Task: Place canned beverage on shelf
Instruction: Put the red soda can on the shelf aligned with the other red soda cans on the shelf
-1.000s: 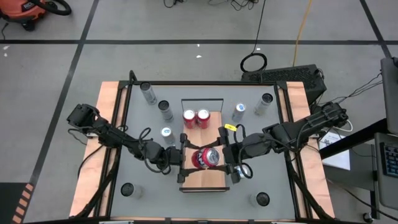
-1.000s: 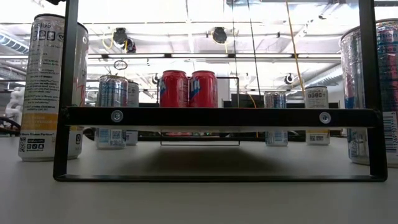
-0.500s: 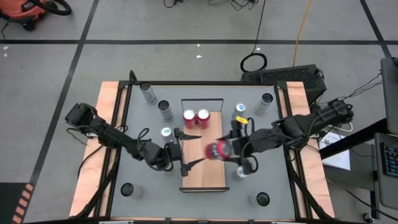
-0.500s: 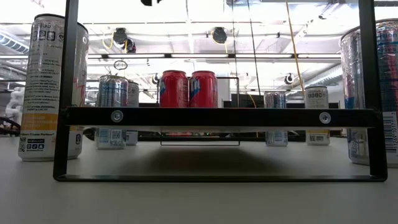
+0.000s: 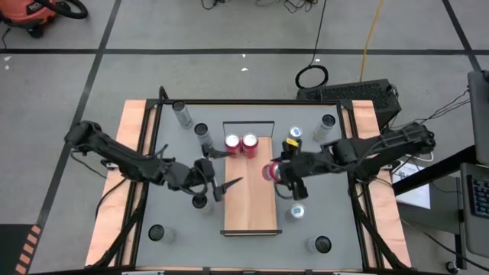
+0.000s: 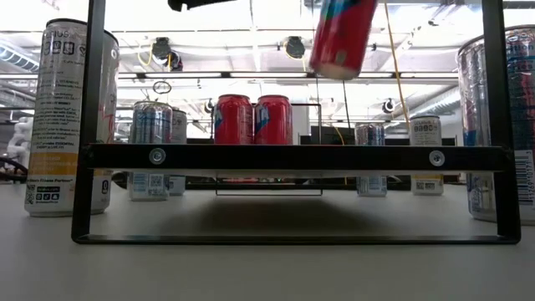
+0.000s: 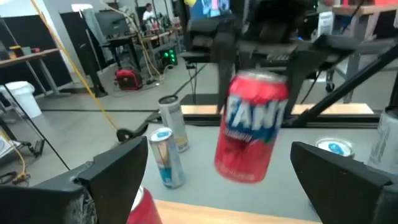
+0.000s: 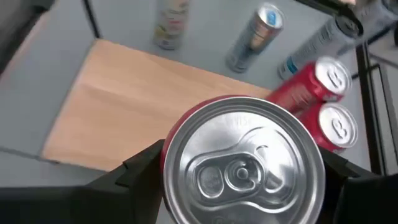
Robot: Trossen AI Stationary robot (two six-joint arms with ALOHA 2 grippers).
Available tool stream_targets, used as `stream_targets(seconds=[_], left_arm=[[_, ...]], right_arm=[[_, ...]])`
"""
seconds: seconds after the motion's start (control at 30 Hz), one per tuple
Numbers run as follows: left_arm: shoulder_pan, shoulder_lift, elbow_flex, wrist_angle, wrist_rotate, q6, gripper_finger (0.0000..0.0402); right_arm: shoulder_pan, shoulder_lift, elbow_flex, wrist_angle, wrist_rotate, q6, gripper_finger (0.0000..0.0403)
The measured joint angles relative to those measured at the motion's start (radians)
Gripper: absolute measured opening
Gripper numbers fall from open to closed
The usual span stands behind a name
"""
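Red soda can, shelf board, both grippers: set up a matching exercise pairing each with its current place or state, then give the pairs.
Things:
1. Red Fanta soda can
2. Two red cans with silver tops
3. Left gripper
4. Long light-wood shelf board

States:
A. Fingers open, holding nothing, at the board's left edge
B. Standing side by side at the board's far end
C. Held in the air by the right gripper
D. Raised above the grey table on a black frame, near half bare

Pairs: 1-C, 2-B, 3-A, 4-D

A tilted red can [image 6: 341, 38] hangs above the shelf [image 6: 292, 156].
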Motion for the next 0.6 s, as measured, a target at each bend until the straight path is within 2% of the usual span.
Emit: stream_targets(seconds=[0.27, 0.47, 0.6], left_arm=[[0.058, -0.095, 0.0, -0.131, 0.004, -0.028, 0.0395], [0.095, -0.14, 0.0, -0.242, 0.005, -0.082, 0.0395], [0.111, -0.144, 0.0, -0.274, 0.006, -0.083, 0.0395]], right_arm=[[-0.194, -0.001, -0.096, 0.082, -0.08, -0.052, 0.0252], [-0.34, -0.001, -0.215, 0.238, -0.181, -0.039, 0.0252], [-0.394, -0.001, -0.228, 0.264, -0.183, -0.018, 0.0252]])
